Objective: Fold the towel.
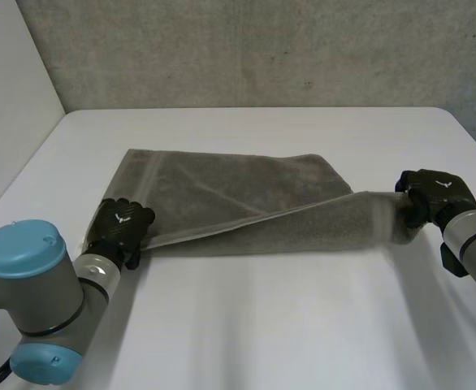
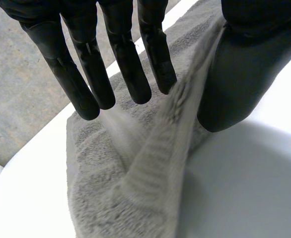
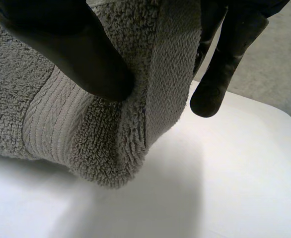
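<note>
At a white table [image 1: 262,325] set against a rough grey concrete wall [image 1: 262,49], w/ a plain white panel [image 1: 10,89] closing off the left side — a two-armed robot holds a grey towel [image 1: 222,191] by both ends. Part of the towel lies flat on the tabletop, toward the wall. Its near layer is raised and drawn taut across the front, running from the left hand [image 1: 123,221] to the right hand [image 1: 431,192]. The left hand sits at the towel's near-left corner: its fingers [image 2: 125,64] are straight, and the towel's lifted edge rises between them and the thumb [image 2: 240,84], pinched there. The right hand, out past the flat part on the robot's right, grips the towel's end — thumb pressed into the terry just beside the woven band [image 3: 46,124], clamping it against the fingers behind, w/ the corner hanging clear of the table. Tabletop is matte and white; the left arm [image 1: 27,284], w/ its light-blue caps, stands at front-left.
</note>
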Tool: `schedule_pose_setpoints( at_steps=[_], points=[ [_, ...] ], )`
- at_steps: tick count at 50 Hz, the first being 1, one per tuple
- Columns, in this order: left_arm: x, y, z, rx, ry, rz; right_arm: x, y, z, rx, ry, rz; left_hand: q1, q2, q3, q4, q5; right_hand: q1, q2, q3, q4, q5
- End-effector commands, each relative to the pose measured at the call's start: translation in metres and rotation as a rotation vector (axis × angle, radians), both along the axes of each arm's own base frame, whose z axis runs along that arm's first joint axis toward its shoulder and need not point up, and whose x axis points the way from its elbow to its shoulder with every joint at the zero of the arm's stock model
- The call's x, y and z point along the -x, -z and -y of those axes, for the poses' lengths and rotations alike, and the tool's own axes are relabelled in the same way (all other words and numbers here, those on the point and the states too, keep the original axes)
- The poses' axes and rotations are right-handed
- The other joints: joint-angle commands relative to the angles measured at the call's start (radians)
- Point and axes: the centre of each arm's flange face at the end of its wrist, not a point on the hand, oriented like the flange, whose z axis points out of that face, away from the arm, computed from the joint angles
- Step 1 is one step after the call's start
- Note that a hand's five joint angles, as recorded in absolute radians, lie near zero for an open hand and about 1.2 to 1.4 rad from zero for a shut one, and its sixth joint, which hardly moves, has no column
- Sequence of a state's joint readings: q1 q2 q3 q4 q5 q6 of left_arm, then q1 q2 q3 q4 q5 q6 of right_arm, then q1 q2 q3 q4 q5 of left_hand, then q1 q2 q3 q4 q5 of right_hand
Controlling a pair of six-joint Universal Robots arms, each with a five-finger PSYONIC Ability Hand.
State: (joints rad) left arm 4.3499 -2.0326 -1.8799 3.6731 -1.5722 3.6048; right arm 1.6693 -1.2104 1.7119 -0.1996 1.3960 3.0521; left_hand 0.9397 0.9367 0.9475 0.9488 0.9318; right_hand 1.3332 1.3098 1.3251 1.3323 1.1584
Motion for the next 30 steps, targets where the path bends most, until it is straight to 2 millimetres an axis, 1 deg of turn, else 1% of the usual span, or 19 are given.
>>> schedule_pose_setpoints(
  at_steps=[1,6,8,12,14,15,16,17,19,20,22,23,24,25,26,27,28,29,30],
  points=[
    [-0.010,-0.007,0.010,0.019,-0.039,-0.007,0.010,-0.002,0.007,0.002,0.041,0.021,-0.118,-0.115,-0.126,-0.128,-0.285,0.063,0.086,0.071,0.064,0.063],
    [-0.017,-0.013,0.017,0.036,-0.065,-0.012,0.012,-0.006,0.009,0.012,0.050,0.023,-0.116,-0.113,-0.123,-0.125,-0.282,0.063,0.086,0.071,0.064,0.063],
    [-0.019,-0.013,0.018,0.038,-0.073,-0.013,0.017,-0.011,0.010,0.026,0.065,0.022,-0.116,-0.113,-0.123,-0.125,-0.282,0.063,0.086,0.071,0.064,0.063],
    [-0.023,-0.014,0.022,0.039,-0.087,-0.013,0.018,-0.014,0.010,0.031,0.066,0.021,-0.107,-0.104,-0.115,-0.116,-0.273,0.063,0.086,0.071,0.064,0.063],
    [-0.026,-0.015,0.024,0.037,-0.094,-0.011,0.017,-0.016,0.010,0.038,0.064,0.020,-0.037,-0.034,-0.045,-0.046,-0.203,0.063,0.086,0.071,0.064,0.063],
    [-0.026,-0.015,0.024,0.037,-0.094,-0.011,0.017,-0.020,0.009,0.047,0.060,0.020,-0.036,-0.033,-0.044,-0.045,-0.203,0.063,0.086,0.071,0.064,0.063],
    [-0.026,-0.017,0.023,0.034,-0.095,-0.010,0.016,-0.025,0.008,0.064,0.053,0.017,0.150,0.153,0.142,0.141,-0.017,0.063,0.086,0.071,0.064,0.063],
    [-0.027,-0.020,0.022,0.033,-0.097,-0.009,0.016,-0.025,0.008,0.064,0.053,0.017,0.454,0.456,0.446,0.444,0.287,0.063,0.086,0.071,0.064,0.063],
    [-0.027,-0.024,0.021,0.033,-0.097,-0.009,0.016,-0.036,0.006,0.089,0.044,0.010,0.457,0.460,0.449,0.447,0.290,0.063,0.086,0.071,0.064,0.063],
    [-0.027,-0.032,0.019,0.046,-0.095,-0.014,0.015,-0.036,0.006,0.089,0.044,0.010,0.457,0.460,0.449,0.447,0.290,0.063,0.086,0.071,0.064,0.063],
    [-0.027,-0.032,0.019,0.046,-0.095,-0.014,0.014,-0.060,-0.002,0.147,0.023,-0.006,0.457,0.460,0.449,0.447,0.290,0.063,0.086,0.071,0.064,0.063],
    [-0.028,-0.050,0.018,0.084,-0.096,-0.028,0.014,-0.060,-0.002,0.147,0.023,-0.006,0.457,0.460,0.449,0.447,0.290,0.063,0.086,0.071,0.064,0.063],
    [-0.029,-0.074,0.014,0.145,-0.094,-0.049,0.013,-0.078,-0.009,0.189,0.004,-0.027,0.457,0.460,0.449,0.447,0.290,0.063,0.086,0.071,0.064,0.063],
    [-0.029,-0.074,0.014,0.145,-0.094,-0.049,0.012,-0.094,-0.014,0.228,-0.013,-0.046,0.457,0.460,0.449,0.447,0.290,0.063,0.086,0.071,0.064,0.063],
    [-0.030,-0.099,0.010,0.210,-0.096,-0.072,0.012,-0.094,-0.014,0.229,-0.013,-0.046,0.457,0.460,0.449,0.447,0.290,0.063,0.086,0.071,0.064,0.063],
    [-0.030,-0.100,0.009,0.211,-0.096,-0.072,0.011,-0.111,-0.020,0.274,-0.032,-0.066,0.457,0.460,0.449,0.447,0.290,0.063,0.086,0.071,0.064,0.063],
    [-0.032,-0.124,0.004,0.275,-0.095,-0.094,0.010,-0.131,-0.026,0.318,-0.046,-0.083,0.457,0.460,0.449,0.447,0.290,0.063,0.086,0.071,0.064,0.063],
    [-0.033,-0.145,-0.002,0.330,-0.089,-0.114,0.010,-0.131,-0.026,0.319,-0.046,-0.083,0.457,0.460,0.449,0.447,0.290,0.063,0.086,0.071,0.064,0.063],
    [-0.033,-0.145,-0.002,0.331,-0.089,-0.114,0.010,-0.150,-0.034,0.354,-0.062,-0.093,0.457,0.460,0.449,0.447,0.290,0.063,0.086,0.071,0.064,0.063]
  ],
)
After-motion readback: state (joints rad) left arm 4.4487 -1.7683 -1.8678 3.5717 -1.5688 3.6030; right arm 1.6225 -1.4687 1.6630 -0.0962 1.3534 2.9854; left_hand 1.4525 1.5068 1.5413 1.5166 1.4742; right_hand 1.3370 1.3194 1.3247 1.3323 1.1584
